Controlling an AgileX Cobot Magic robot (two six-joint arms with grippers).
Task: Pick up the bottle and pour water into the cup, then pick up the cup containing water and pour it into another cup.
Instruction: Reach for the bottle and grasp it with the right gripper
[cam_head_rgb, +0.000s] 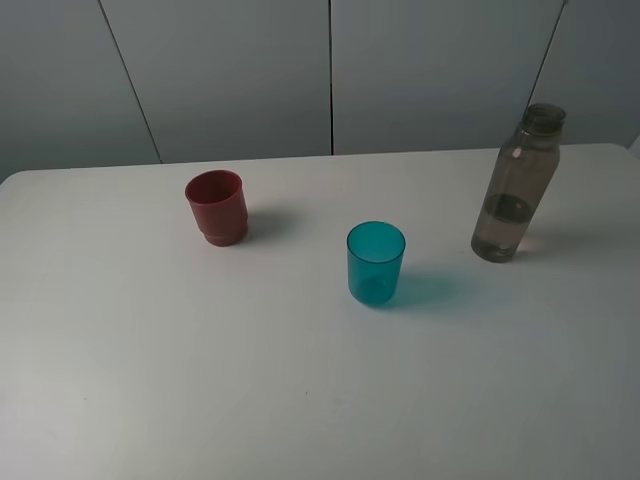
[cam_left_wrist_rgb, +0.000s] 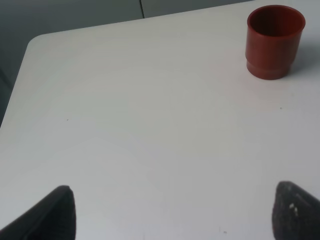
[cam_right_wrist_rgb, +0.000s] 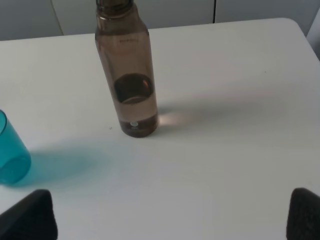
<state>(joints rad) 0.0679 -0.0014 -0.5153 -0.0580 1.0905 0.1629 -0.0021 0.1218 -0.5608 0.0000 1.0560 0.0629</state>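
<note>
Standing apart on white table (cam_head_rgb: 150, 380): smoky bottle (cam_head_rgb: 515, 195), teal tumbler (cam_head_rgb: 376, 262), red cup (cam_head_rgb: 216, 206) | gaping wide, holding nothing: left gripper (cam_left_wrist_rgb: 172, 215), right gripper (cam_right_wrist_rgb: 167, 215)

A: What is the surface?
B: A white matte table (cam_head_rgb: 300, 400) with rounded far corners.
A: And behind it?
B: A pale grey wall (cam_head_rgb: 230, 70) of flat panels, split by 3 thin dark seams (cam_head_rgb: 331, 75). 1 runs vertical and 2 slant.
A: The light?
B: Soft and even. In the high view, shadows on the tabletop fall toward the right.
</note>
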